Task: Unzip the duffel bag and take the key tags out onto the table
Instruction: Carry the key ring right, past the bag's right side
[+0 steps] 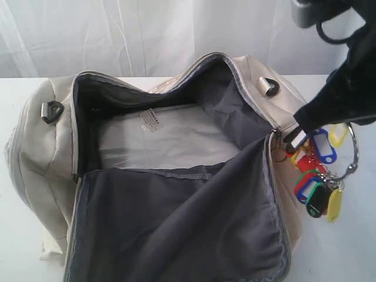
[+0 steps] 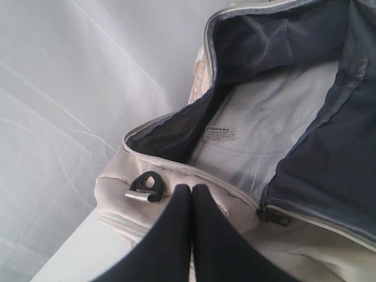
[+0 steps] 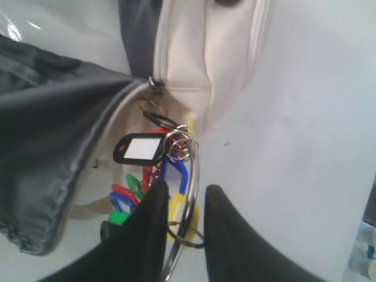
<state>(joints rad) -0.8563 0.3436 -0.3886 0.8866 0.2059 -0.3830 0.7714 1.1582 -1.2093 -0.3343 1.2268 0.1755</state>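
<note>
one part-closed gripper (image 3: 187,192) on key tags (image 3: 141,149)

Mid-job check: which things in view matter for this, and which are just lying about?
Job: duffel bag, unzipped; key tags, hanging from the right gripper past the bag's end; table.
Just there: white curtain behind; left gripper, shut, empty, by the bag's D-ring.

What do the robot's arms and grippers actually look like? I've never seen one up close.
Each one is a pair of smooth, matte black fingers tapering to rounded tips; the left gripper and the right gripper look alike. The right arm is black too, with a looped black cable and a grey block higher up. No markings show.
</note>
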